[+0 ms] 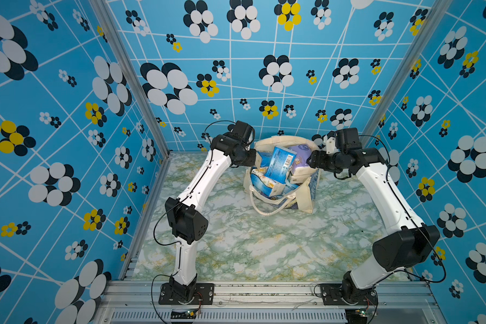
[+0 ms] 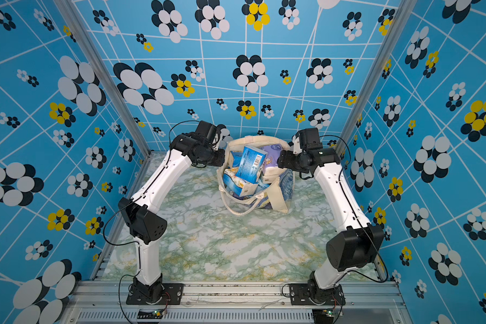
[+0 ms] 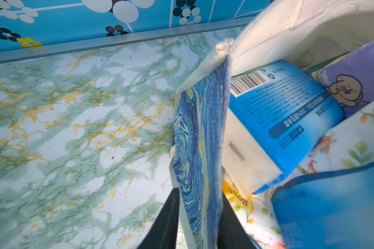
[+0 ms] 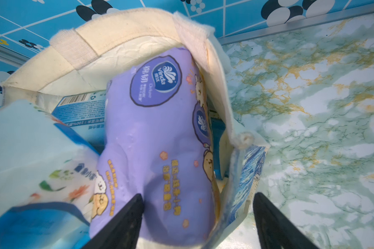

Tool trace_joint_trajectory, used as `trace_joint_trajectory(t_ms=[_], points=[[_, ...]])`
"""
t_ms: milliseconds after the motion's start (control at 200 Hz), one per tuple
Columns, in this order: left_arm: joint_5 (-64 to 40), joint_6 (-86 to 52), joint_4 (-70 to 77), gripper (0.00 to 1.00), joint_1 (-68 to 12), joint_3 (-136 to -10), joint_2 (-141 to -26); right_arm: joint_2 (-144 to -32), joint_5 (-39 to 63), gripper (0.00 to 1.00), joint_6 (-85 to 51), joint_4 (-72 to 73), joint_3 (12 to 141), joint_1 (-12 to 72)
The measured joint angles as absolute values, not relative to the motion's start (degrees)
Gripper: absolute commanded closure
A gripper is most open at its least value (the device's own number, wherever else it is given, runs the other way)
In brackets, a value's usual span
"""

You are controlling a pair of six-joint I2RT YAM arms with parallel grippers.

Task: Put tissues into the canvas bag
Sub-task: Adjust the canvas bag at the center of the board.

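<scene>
**A:** Where does the cream canvas bag point(image 1: 306, 196) with the blue swirl print sit in the top views?

**B:** In both top views it stands open-mouthed on the green-and-white marbled counter point(image 1: 250, 246), near the back wall and between the two arms. Soft plastic-wrapped tissue packs point(image 2: 247, 185) heap inside it, rising above the rim. A blue pack point(image 1: 278, 161) with a barcode stands on end beside a lilac pack point(image 1: 302, 157). One cream loop handle point(image 1: 264, 214) hangs down onto the counter. Both wrists are at the rim and hide the fingers.

**A:** And the left wrist view?

**B:** The left fingers point(image 3: 166, 220) are nearly together, one outside and one inside, closing on the bag's printed side wall. The blue pack leans just inside it.

**A:** The right wrist view?

**B:** The right fingers point(image 4: 125, 220) stand wide apart and grip nothing. One lies inside against the lilac pack. The other is outside over the counter, just clear of the wall, so pack and wall sit between them.
</scene>
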State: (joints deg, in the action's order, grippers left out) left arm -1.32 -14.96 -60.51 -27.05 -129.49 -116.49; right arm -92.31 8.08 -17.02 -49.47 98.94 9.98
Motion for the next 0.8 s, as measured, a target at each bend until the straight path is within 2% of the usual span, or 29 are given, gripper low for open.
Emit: trace_joint_trajectory(t_ms=[270,295,340,360,500,670,800], points=[[-3.49,-14.98,-59.61,0.75,-26.48,-128.55,-116.57,-86.7,11.92,0.1,-17.39,-48.97,94.08,9.98],[-3.68,-15.0,-59.48,0.79,-26.37,-128.38,-116.57,-86.48,12.47,0.11,-17.41,-48.84,93.91,9.98],[-3.97,-15.03,-59.29,0.96,-26.22,-128.16,-116.57,-86.15,13.28,0.12,-17.41,-48.56,93.56,9.98],[-4.27,-15.14,-59.09,1.0,-26.13,-127.96,-116.57,-86.04,13.69,0.13,-17.43,-48.53,93.43,9.98],[-5.39,-15.44,-58.57,1.0,-25.82,-127.44,-116.57,-85.97,14.87,0.17,-17.41,-48.62,93.1,9.96],[-6.09,-15.44,-57.89,1.0,-25.74,-126.85,-116.57,-85.97,15.14,0.28,-17.39,-49.15,92.55,9.98],[-6.72,-15.42,-57.49,1.0,-25.61,-126.8,-116.57,-85.97,15.11,0.31,-17.23,-49.52,92.49,9.98]])
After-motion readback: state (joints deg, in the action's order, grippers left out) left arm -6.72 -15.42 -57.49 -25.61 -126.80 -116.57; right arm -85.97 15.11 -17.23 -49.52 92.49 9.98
